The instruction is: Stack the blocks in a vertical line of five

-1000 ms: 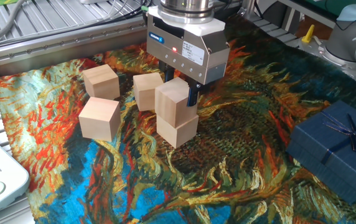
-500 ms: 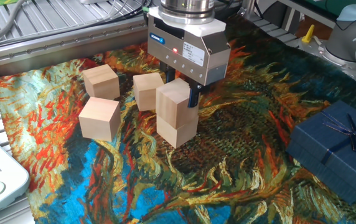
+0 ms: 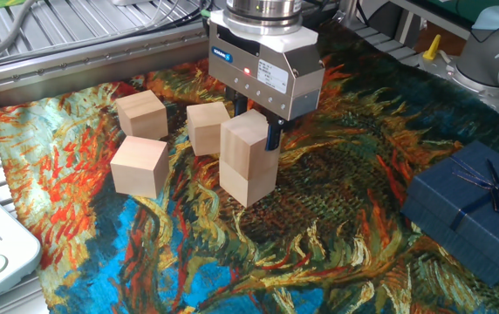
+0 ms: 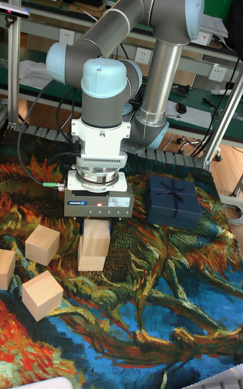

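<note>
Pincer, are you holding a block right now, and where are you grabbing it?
Yes. The pincer grips the top block by its upper sides, resting on the bottom block.

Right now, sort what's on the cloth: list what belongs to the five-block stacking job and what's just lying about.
Belongs to the job:
- top block, between the fingers of the claw
- base block beneath it
- three loose blocks: back-left, front-left, behind the stack

Just lying about:
- dark blue gift box with ribbon
- painted cloth
</note>
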`<state>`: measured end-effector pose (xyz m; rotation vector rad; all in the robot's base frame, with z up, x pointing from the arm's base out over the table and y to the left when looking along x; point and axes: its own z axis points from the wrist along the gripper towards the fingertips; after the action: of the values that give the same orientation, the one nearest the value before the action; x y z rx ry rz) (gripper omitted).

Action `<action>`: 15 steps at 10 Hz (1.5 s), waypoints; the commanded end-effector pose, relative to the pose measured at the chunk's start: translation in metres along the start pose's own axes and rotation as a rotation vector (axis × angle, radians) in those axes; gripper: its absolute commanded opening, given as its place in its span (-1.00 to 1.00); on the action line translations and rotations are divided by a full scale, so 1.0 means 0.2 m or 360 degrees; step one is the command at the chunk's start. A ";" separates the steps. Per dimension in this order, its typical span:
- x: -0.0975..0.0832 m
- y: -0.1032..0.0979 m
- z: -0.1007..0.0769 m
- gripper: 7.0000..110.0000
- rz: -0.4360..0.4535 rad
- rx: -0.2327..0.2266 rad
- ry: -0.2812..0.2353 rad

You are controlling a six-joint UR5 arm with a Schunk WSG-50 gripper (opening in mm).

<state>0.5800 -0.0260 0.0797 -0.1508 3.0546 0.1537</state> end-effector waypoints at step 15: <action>0.03 0.06 -0.01 0.57 -0.0058 -0.0095 0.0041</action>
<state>0.5743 -0.0205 0.0795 -0.2049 3.0737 0.1967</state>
